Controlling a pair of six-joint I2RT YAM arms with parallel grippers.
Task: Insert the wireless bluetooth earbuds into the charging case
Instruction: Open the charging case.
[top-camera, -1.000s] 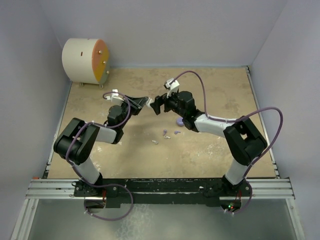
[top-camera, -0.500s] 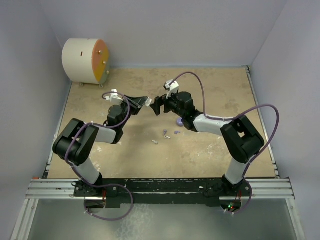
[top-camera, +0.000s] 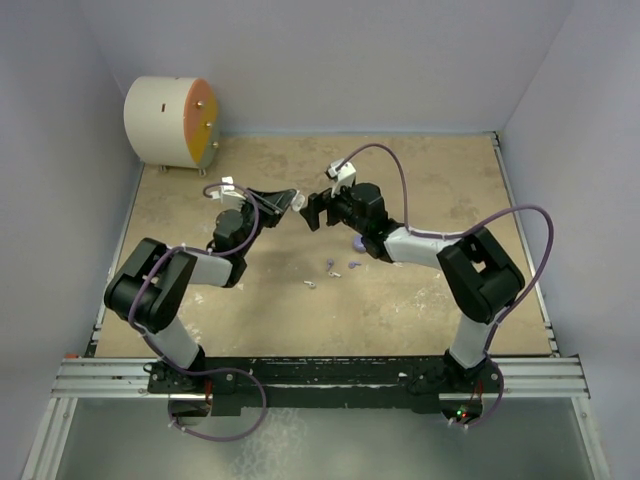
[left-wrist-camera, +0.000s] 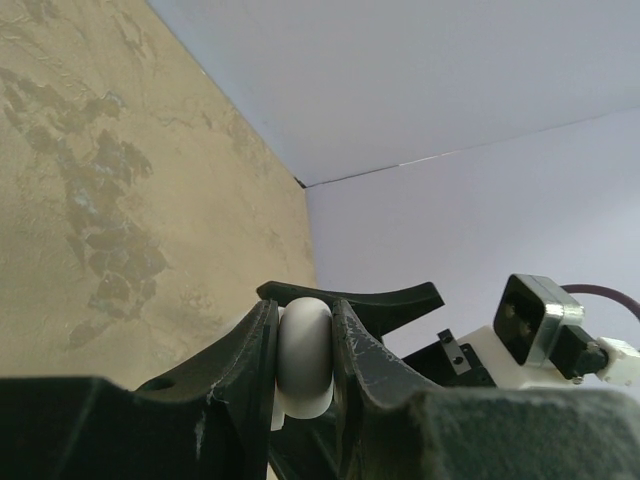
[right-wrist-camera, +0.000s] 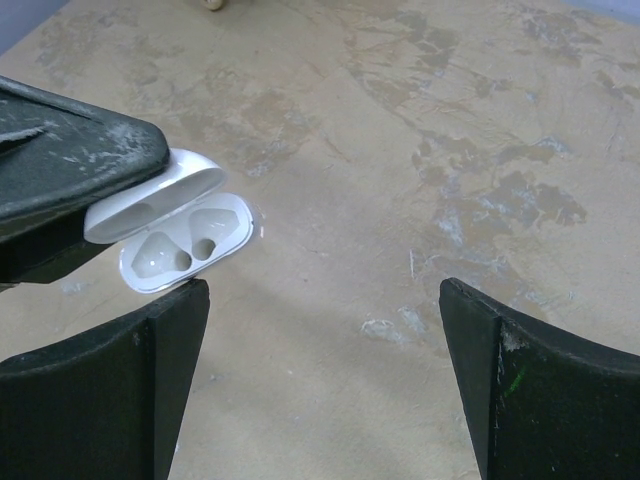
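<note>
I'm pinching the open case (right-wrist-camera: 185, 235) in the left claw (left-wrist-camera: 305, 325) and planning to drop the spread right claw (right-wrist-camera: 322, 295) onto one bud (top-camera: 330, 265) mid-counter (top-camera: 300, 320), gripping its stem.

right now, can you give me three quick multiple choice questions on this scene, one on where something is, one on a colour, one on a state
1. Where is the charging case?
A in a box
B clamped in the left gripper
C under a cloth

2. What colour is the flat face of the drum?
A green
B blue
C orange

3. How is the case's lid?
A open, both wells empty
B shut
C open, both buds seated

Answers:
1 B: the left wrist view shows the white case pinched between dark fingers.
2 C: the top view shows the orange face.
3 A: the right wrist view looks into two bare wells.
</note>
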